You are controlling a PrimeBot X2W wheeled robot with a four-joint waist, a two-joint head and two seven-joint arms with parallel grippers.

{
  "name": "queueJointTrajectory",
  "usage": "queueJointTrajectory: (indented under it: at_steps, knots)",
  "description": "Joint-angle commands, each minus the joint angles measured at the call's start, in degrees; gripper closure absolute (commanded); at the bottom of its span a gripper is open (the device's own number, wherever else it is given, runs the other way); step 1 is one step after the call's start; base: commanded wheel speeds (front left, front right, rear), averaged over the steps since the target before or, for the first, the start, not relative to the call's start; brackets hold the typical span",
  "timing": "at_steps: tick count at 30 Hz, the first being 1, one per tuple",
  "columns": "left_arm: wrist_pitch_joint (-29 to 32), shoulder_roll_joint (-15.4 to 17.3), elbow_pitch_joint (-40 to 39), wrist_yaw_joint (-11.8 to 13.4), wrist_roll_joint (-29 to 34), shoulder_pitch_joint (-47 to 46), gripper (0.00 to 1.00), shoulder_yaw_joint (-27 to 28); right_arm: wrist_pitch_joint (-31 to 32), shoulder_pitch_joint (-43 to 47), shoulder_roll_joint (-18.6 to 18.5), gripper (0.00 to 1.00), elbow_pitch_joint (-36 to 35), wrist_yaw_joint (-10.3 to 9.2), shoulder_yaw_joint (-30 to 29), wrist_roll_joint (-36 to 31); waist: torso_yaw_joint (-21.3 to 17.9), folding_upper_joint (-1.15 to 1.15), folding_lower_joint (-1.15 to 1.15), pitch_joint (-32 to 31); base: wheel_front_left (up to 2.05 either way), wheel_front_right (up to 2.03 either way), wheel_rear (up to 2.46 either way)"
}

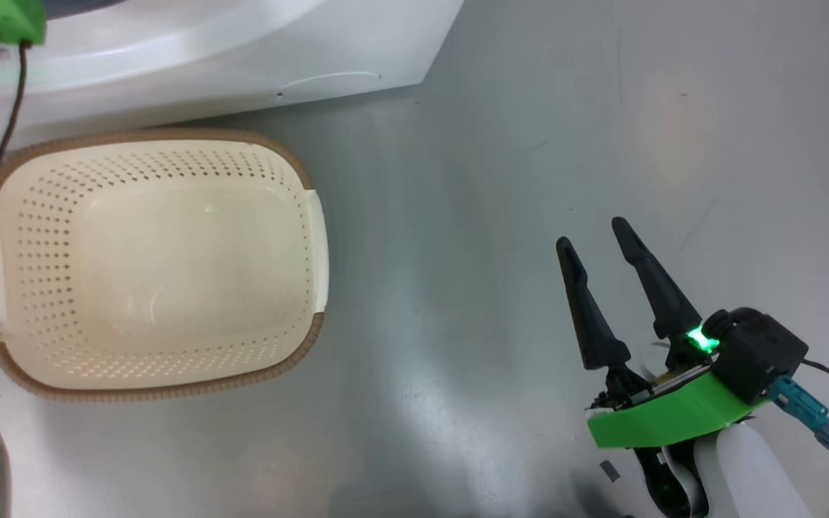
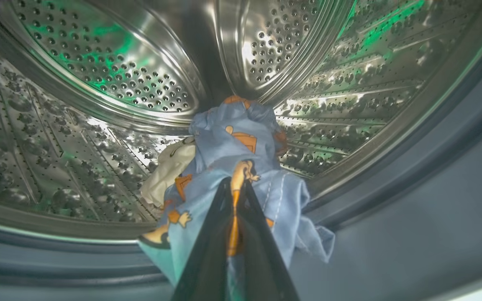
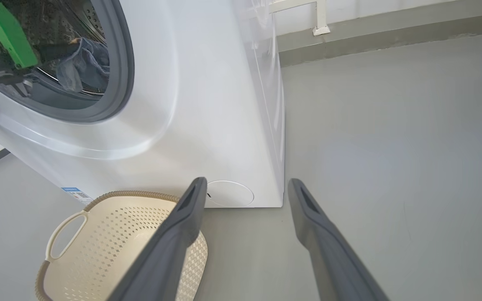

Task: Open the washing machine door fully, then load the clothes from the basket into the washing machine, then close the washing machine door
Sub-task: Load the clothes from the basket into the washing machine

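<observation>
Blue clothes [image 2: 241,142] hung pinched in the closed left gripper [image 2: 237,184] at mid-frame, inside the washer [image 2: 98,62]; the right gripper [image 1: 592,232] gaped empty at lower right.

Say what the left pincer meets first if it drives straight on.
The left pincer is shut on the clothes, which bunch ahead of its tips; beyond them, probably the rear of the drum, though depth is unclear.
</observation>
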Motion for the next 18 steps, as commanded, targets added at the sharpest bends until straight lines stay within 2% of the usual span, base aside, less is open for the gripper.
queueJointTrajectory:
  at_steps: [1, 9, 18]
  knots:
    - [-0.49, 3.18, -0.69, -0.07, 0.67, -2.55, 1.00, 0.46, -0.27, 2.39, 0.39, 0.00, -1.10, 0.08, 1.68, 0.38, -0.47, 0.00, 0.00, 0.28, 0.00, 0.00, 0.00]
    - [0.24, 4.01, 3.18, -0.14, 0.57, -6.99, 1.00, 0.11, -0.27, 2.93, 0.39, 0.00, -1.13, 0.08, 2.53, 1.00, -1.99, 0.00, 0.00, 1.11, 0.00, 0.00, 0.00]
    - [1.07, 5.63, 6.19, -1.60, 1.07, -12.97, 1.00, -1.46, -0.27, 3.87, 0.39, 0.00, -1.75, 0.08, 2.82, 1.16, -3.23, 0.00, 0.00, 3.84, 0.00, 0.00, 0.00]
